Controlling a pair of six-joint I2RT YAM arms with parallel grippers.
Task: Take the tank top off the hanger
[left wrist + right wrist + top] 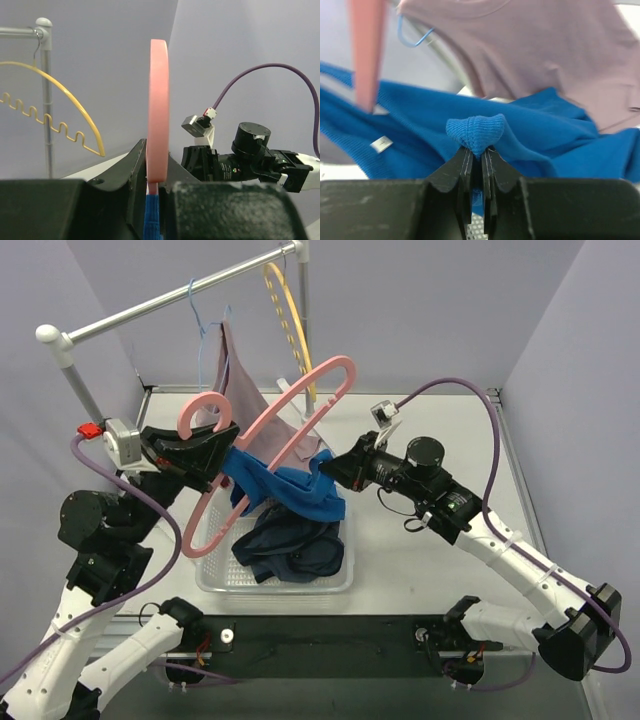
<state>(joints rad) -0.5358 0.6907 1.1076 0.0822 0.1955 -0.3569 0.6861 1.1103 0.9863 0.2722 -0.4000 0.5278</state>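
The left gripper [212, 452] is shut tight on the pink hanger [272, 410], near its hook. It holds the hanger up over the basket [275, 586], so the cloth has room to slide off. The right gripper [476, 156] is closed on a little fold of the blue tank top [550, 125]. The fold pokes up between its fingers [461, 167]. The rest of the top hangs on the hanger's middle and droops toward the basket.
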